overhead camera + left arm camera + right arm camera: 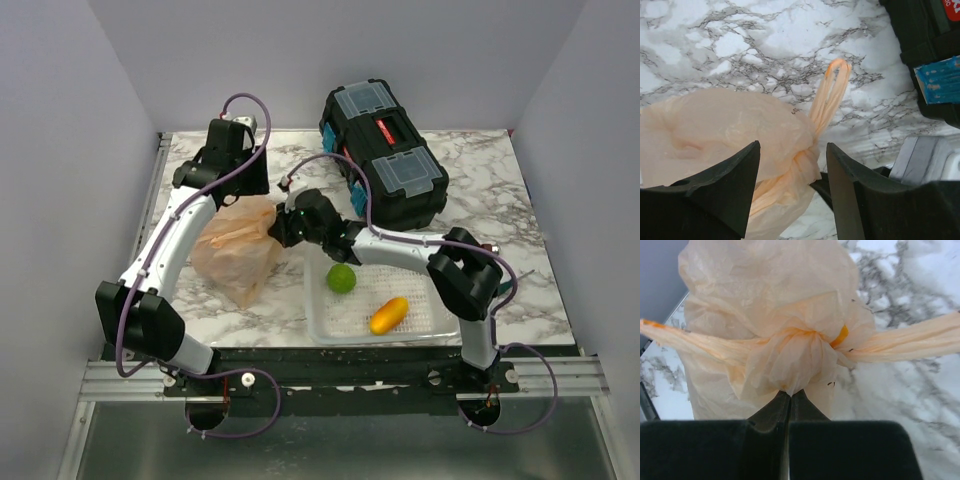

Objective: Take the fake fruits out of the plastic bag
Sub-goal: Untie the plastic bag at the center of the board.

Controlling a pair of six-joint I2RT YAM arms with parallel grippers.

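The peach-tan plastic bag (pixel 238 250) lies on the marble table, left of centre, its handles tied in a knot. My right gripper (pixel 281 228) is shut on the knot; in the right wrist view (pixel 790 391) the fingertips pinch bunched plastic, with the bag (pixel 765 300) filling the view ahead. My left gripper (pixel 243 178) is open above the bag's far side; in the left wrist view (pixel 792 150) the knotted neck of the bag (pixel 725 125) sits between its spread fingers (pixel 735 185), and one loop handle sticks out over the marble. The fake fruits in view are in the white mesh basket.
A white mesh basket (pixel 320 320) at the front centre holds a green lime-like ball (pixel 342 278) and an orange mango-like fruit (pixel 389 315). A black toolbox (pixel 383 165) with clear lid compartments stands at the back right; its edge shows in the left wrist view (pixel 930 55).
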